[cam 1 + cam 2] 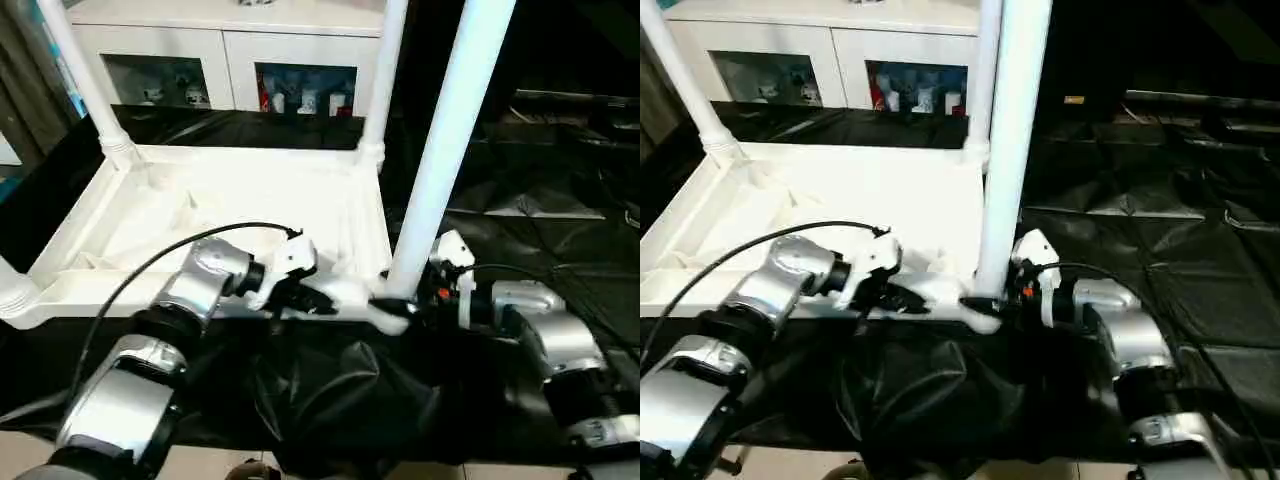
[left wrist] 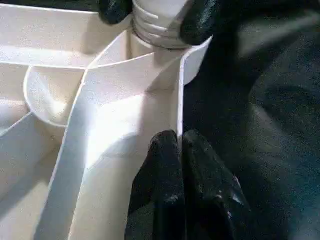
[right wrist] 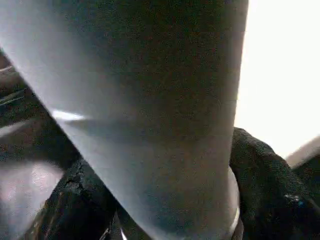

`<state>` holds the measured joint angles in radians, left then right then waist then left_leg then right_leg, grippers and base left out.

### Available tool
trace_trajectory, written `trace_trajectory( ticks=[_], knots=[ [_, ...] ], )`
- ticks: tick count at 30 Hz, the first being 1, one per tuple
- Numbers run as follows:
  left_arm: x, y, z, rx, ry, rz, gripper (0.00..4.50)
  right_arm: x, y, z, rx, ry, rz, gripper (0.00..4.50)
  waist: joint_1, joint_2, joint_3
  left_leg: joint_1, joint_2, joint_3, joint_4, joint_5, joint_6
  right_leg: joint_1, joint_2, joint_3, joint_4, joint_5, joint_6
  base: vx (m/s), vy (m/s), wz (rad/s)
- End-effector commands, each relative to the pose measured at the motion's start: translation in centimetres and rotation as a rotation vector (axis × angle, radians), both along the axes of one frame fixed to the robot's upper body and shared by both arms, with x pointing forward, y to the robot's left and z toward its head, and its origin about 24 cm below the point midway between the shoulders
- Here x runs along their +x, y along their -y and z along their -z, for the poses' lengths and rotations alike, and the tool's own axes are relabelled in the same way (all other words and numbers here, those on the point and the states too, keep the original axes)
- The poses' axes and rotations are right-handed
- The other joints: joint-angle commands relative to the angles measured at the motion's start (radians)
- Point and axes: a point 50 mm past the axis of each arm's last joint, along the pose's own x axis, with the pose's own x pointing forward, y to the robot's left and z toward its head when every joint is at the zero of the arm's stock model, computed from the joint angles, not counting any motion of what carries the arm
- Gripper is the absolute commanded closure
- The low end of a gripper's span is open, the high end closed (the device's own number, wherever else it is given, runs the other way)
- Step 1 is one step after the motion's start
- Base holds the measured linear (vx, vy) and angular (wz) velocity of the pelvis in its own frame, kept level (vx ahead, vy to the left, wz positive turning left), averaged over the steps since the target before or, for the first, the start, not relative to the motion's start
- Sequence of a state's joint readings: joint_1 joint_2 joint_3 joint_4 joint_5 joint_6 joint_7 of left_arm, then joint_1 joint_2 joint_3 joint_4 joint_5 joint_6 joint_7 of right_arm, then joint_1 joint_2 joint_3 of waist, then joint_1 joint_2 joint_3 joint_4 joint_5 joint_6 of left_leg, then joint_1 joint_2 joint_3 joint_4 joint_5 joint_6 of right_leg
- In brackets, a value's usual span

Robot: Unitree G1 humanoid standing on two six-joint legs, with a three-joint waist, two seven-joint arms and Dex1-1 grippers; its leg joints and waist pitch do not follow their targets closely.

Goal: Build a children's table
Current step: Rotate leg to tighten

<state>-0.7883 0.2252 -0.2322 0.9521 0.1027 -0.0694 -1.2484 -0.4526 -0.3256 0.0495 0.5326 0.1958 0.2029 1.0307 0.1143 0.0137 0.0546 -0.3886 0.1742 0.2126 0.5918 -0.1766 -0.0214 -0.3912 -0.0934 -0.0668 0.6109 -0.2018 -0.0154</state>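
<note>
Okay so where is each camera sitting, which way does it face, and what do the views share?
Left eye: on the head, looking forward and down at the upturned tabletop; both silver forearms show.
Right eye: beside it, same scene.
Left wrist: looks along the shut left gripper at the corner socket.
Right wrist: close against the leg, right gripper around it.
Shared: that leg, at the near right corner.

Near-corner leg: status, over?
Right gripper around leg base at tabletop corner socket. Left gripper shut on rim. No obstruction.
</note>
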Motion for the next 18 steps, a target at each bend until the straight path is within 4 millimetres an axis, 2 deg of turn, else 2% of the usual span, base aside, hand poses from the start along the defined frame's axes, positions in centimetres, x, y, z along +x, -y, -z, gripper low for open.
trace_trajectory(
  ticks=[1, 2, 3, 4, 5, 6, 7, 9, 10, 11, 13, 16, 17, 18],
  knots=[
    [1.2, 1.7, -0.9, -0.051, 0.071, -0.125, 4.5, 0.4, -0.7, 1.4, -0.032, -0.025, 0.126, 1.8, -0.007, -0.008, -0.063, 0.033, 0.071, -0.036, -0.075, -0.225, 0.024, 0.032, -0.083, 0.047, -0.077, -0.175, -0.252, 0.0, 0.0, 0.0],
    [1.5, 2.1, -1.0, -0.06, 0.08, -0.164, 4.5, 0.6, -0.8, 1.9, -0.028, -0.042, 0.199, 1.81, -0.011, -0.01, -0.062, 0.031, 0.069, -0.038, -0.078, -0.238, 0.011, 0.035, -0.083, 0.048, -0.08, -0.212, -0.24, 0.0, 0.0, 0.0],
    [1.8, 2.8, -1.2, -0.077, 0.084, -0.215, 4.5, 0.8, -0.9, 2.4, -0.028, -0.065, 0.292, 1.82, -0.011, -0.007, -0.061, 0.034, 0.069, -0.038, -0.079, -0.248, 0.005, 0.032, -0.084, 0.048, -0.086, -0.239, -0.228, 0.0, 0.0, 0.0],
    [2.0, 3.2, -1.3, -0.085, 0.086, -0.241, 4.5, 0.9, -0.9, 2.7, -0.029, -0.077, 0.339, 1.82, -0.017, -0.009, -0.059, 0.035, 0.069, -0.04, -0.081, -0.262, -0.003, 0.031, -0.082, 0.049, -0.087, -0.254, -0.224, 0.0, 0.0, 0.0],
    [2.4, 4.3, -1.5, -0.099, 0.098, -0.312, 4.5, 1.2, -1.2, 3.4, -0.033, -0.104, 0.462, 1.83, -0.019, -0.01, -0.06, 0.035, 0.068, -0.04, -0.081, -0.261, -0.008, 0.031, -0.081, 0.049, -0.087, -0.256, -0.221, 0.0, 0.0, 0.0],
    [2.5, 4.4, -1.5, -0.099, 0.102, -0.326, 4.5, 1.3, -1.2, 3.5, -0.032, -0.109, 0.486, 1.83, -0.024, -0.005, -0.059, 0.039, 0.068, -0.041, -0.083, -0.28, -0.019, 0.027, -0.082, 0.05, -0.09, -0.274, -0.217, 0.0, 0.0, 0.0],
    [2.5, 4.6, -1.6, -0.099, 0.105, -0.337, 4.5, 1.4, -1.3, 3.6, -0.03, -0.114, 0.507, 1.83, -0.025, -0.007, -0.06, 0.039, 0.066, -0.042, -0.082, -0.279, -0.02, 0.03, -0.082, 0.049, -0.091, -0.278, -0.213, 0.0, 0.0, 0.0],
    [2.7, 5.9, -1.8, -0.115, 0.11, -0.397, 4.5, 1.9, -1.8, 4.1, -0.017, -0.155, 0.655, 1.83, -0.027, -0.007, -0.061, 0.035, 0.065, -0.04, -0.082, -0.262, -0.009, 0.031, -0.081, 0.05, -0.09, -0.246, -0.211, 0.0, 0.0, 0.0],
    [2.7, 6.5, -1.8, -0.121, 0.111, -0.408, 4.5, 2.1, -2.5, 4.1, -0.024, -0.156, 0.673, 1.83, -0.026, 0.0, -0.062, 0.035, 0.065, -0.042, -0.082, -0.259, -0.009, 0.032, -0.082, 0.05, -0.089, -0.239, -0.211, 0.0, 0.0, 0.0],
    [2.7, 7.0, -1.9, -0.125, 0.112, -0.413, 4.5, 2.3, -3.0, 4.1, -0.03, -0.152, 0.68, 1.83, -0.032, -0.002, -0.063, 0.033, 0.063, -0.041, -0.081, -0.25, -0.009, 0.033, -0.078, 0.049, -0.087, -0.208, -0.214, 0.0, 0.0, 0.0],
    [2.5, 7.6, -1.9, -0.131, 0.114, -0.391, 4.5, 2.6, -4.2, 3.7, -0.027, -0.129, 0.646, 1.83, -0.032, -0.002, -0.065, 0.033, 0.062, -0.04, -0.08, -0.243, -0.004, 0.035, -0.078, 0.048, -0.086, -0.188, -0.216, 0.0, 0.0, 0.0],
    [2.4, 7.6, -1.9, -0.121, 0.13, -0.348, 4.5, 3.0, -5.3, 2.6, 0.004, -0.06, 0.571, 1.83, -0.031, -0.002, -0.064, 0.028, 0.061, -0.039, -0.078, -0.229, 0.026, 0.04, -0.078, 0.048, -0.085, -0.152, -0.218, 0.0, 0.0, 0.0],
    [2.3, 7.4, -1.9, -0.121, 0.13, -0.328, 4.5, 3.0, -5.4, 2.3, 0.008, -0.044, 0.538, 1.13, -0.03, -0.004, -0.064, 0.029, 0.061, -0.039, -0.078, -0.231, 0.032, 0.04, -0.079, 0.048, -0.086, -0.162, -0.218, 0.0, 0.0, 0.0],
    [2.3, 7.4, -1.9, -0.121, 0.13, -0.328, 4.5, 3.0, -5.4, 2.3, 0.008, -0.044, 0.538, 1.13, -0.03, -0.003, -0.064, 0.03, 0.062, -0.039, -0.078, -0.231, 0.036, 0.039, -0.079, 0.048, -0.086, -0.169, -0.217, 0.0, 0.0, 0.0]
  ],
)
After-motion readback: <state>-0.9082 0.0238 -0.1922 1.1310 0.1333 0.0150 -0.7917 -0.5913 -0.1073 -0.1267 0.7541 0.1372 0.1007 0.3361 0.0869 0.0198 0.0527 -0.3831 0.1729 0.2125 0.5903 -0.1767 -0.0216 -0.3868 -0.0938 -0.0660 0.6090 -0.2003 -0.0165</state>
